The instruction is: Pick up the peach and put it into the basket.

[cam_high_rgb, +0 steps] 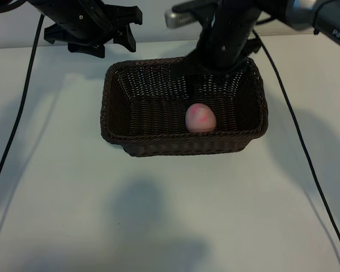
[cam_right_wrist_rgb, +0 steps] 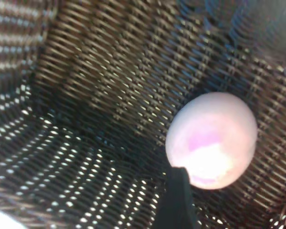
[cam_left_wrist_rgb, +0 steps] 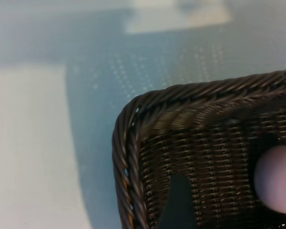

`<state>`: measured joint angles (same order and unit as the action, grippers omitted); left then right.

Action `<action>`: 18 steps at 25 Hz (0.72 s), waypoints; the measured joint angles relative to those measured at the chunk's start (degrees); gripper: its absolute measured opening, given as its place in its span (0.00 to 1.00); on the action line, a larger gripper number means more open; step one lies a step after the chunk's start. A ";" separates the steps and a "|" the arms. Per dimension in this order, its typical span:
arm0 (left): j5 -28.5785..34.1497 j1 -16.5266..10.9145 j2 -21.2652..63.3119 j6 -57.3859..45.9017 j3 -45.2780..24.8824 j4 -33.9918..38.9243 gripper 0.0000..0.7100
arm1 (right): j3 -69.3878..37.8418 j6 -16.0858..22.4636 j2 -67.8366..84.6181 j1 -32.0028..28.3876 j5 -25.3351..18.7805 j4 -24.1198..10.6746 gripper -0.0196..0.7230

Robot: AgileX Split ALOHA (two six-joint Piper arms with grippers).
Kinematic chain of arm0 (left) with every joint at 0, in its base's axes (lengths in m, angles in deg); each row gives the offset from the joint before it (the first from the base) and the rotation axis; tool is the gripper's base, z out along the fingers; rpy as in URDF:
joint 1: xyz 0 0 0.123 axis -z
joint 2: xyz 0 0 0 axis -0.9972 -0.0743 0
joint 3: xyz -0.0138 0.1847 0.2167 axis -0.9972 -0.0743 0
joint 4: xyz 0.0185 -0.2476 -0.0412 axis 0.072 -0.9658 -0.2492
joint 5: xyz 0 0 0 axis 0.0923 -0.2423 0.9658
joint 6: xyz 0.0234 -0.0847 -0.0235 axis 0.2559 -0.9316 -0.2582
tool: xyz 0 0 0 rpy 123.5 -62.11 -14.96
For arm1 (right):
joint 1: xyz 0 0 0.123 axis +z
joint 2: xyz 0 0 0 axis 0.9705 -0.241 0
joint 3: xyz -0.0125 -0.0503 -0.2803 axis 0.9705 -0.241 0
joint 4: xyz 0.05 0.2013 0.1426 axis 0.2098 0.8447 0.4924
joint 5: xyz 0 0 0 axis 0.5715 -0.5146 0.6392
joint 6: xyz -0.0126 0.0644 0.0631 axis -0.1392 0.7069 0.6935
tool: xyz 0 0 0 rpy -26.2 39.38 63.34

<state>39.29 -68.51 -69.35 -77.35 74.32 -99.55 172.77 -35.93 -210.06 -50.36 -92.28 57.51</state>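
Two arms show at the far edge of the table. The right gripper hangs over the far side of the basket, pointing steeply down into it. How wide its jaws stand cannot be told: in the exterior view the arm hides them, and the right wrist view shows only one dark fingertip, close against the peach; whether it touches the skin is unclear. No grip on the fruit can be seen.

The peach lies on the basket floor, right of centre and toward the near wall. It is slightly egg-shaped; in the exterior view its long axis seems roughly upright, leaning a little, though the blur makes this hard to judge. Its pink-red blush faces up and toward the camera.

The left gripper sits parked beyond the basket's far left corner with its jaws spread wide and nothing in them. Its wrist view takes in a basket corner and the peach at the edge.
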 joint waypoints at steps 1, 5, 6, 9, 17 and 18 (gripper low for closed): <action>0.00 0.00 0.00 0.00 0.00 0.00 0.84 | 1.11 0.00 0.00 0.00 -0.68 0.00 0.81; -0.05 0.00 0.00 0.00 0.00 0.00 0.84 | 4.51 0.00 0.05 0.00 -1.96 -1.11 0.74; -0.05 0.00 0.00 0.00 0.00 0.00 0.84 | 5.20 0.00 0.05 -0.21 -2.08 -1.38 0.73; -0.05 0.00 0.00 0.00 0.00 0.00 0.84 | 7.15 0.00 0.05 -1.87 -2.28 -1.50 0.72; -0.05 0.00 0.00 0.00 0.00 0.00 0.84 | 9.58 -1.03 0.05 -12.51 -2.29 -2.38 0.72; -0.05 0.00 0.00 0.00 0.00 0.00 0.84 | 9.58 -1.22 0.05 -13.54 -2.29 -2.41 0.72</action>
<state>39.24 -68.51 -69.35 -77.35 74.32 -99.55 182.35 -37.14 -210.01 -63.91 -94.57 55.10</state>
